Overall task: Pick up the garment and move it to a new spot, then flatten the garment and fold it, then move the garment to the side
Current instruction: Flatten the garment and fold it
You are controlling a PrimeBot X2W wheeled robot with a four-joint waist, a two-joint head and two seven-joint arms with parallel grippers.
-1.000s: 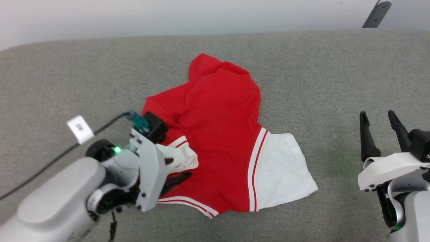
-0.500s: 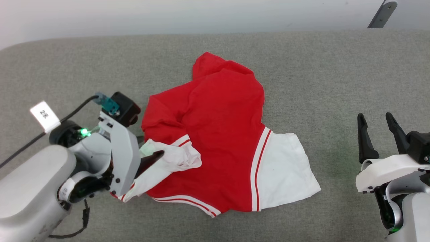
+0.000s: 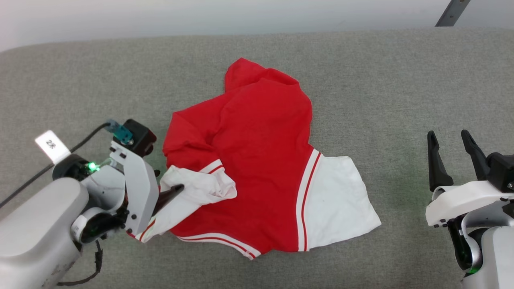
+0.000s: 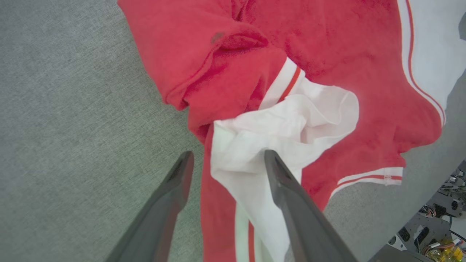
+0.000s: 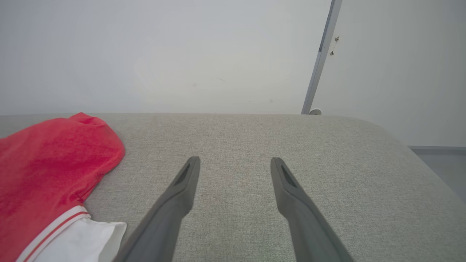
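Up close, dark spot (image 4: 217, 36) on garment (image 4: 327, 65).

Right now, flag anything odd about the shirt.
The shirt lies crumpled, not flat: one sleeve is bunched and folded onto the red body at the open left gripper, while the other sleeve lies spread. A small dark spot marks the red cloth.
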